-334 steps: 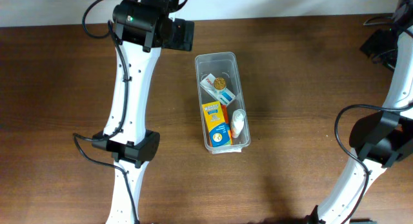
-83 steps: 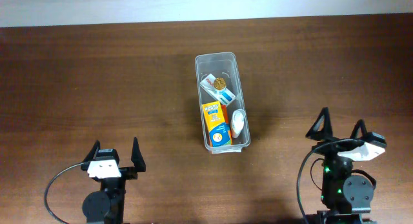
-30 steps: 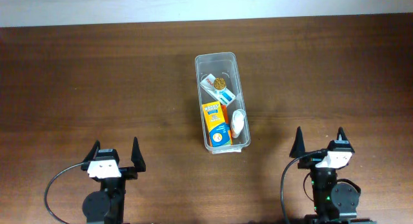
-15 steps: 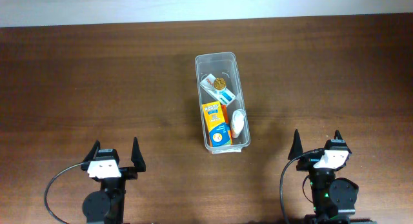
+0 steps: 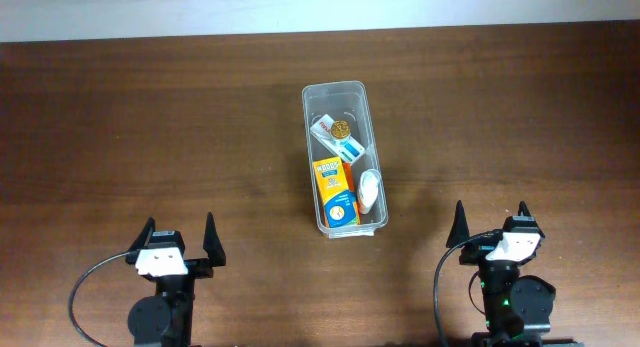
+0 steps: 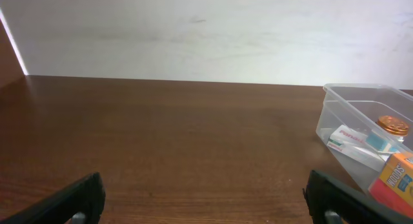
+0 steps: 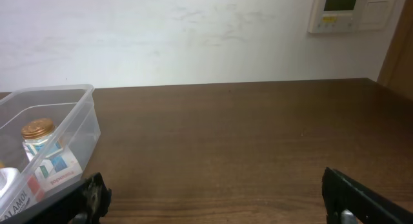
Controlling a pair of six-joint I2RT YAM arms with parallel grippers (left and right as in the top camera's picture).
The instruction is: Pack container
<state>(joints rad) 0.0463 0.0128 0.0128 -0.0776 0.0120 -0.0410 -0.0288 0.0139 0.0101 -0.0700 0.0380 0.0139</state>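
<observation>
The clear plastic container (image 5: 337, 91) stands in the middle of the table, long side running front to back. Inside it lie an orange box (image 5: 336, 190), a white and blue box (image 5: 335, 141), a small jar with a gold lid (image 5: 340, 128) and a white bottle (image 5: 369, 187). The container also shows in the left wrist view (image 6: 361, 111) and in the right wrist view (image 7: 71, 117). My left gripper (image 5: 180, 239) is open and empty at the front left. My right gripper (image 5: 492, 222) is open and empty at the front right. Both are well apart from the container.
The dark wooden table (image 5: 150, 127) ends at a white wall at the back. A wall panel (image 7: 352, 10) hangs on that wall at the right.
Both arms have drawn back from the far side of the table to the front edge. In the last second the right gripper has barely shifted. The container and its contents have not moved.
</observation>
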